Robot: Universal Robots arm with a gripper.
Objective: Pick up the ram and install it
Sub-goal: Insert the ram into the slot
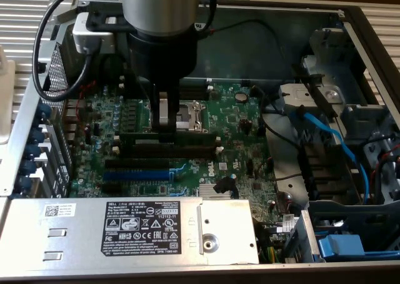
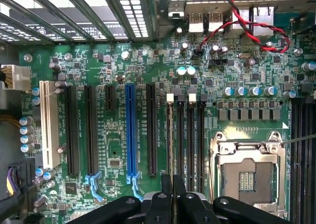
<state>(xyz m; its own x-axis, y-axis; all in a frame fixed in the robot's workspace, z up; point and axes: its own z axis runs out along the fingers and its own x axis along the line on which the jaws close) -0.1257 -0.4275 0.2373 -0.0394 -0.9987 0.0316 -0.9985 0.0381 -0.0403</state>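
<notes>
The pincer (image 2: 172, 184) is seen nearly closed, with the thin ram (image 2: 170, 145) pinched edge-on between its fingers. The ram is held along the outermost of the black slots (image 2: 190, 135), beside the socket (image 2: 249, 177). The pick-up is judged done and the ram brought to its slot, but whether it is seated cannot be told. Around it lies the green board (image 2: 114, 135) with a blue slot (image 2: 130, 130). The board is set in an open case (image 1: 262, 40), crowded by a labelled supply (image 1: 125, 228) and a blue cable (image 1: 331, 140).
</notes>
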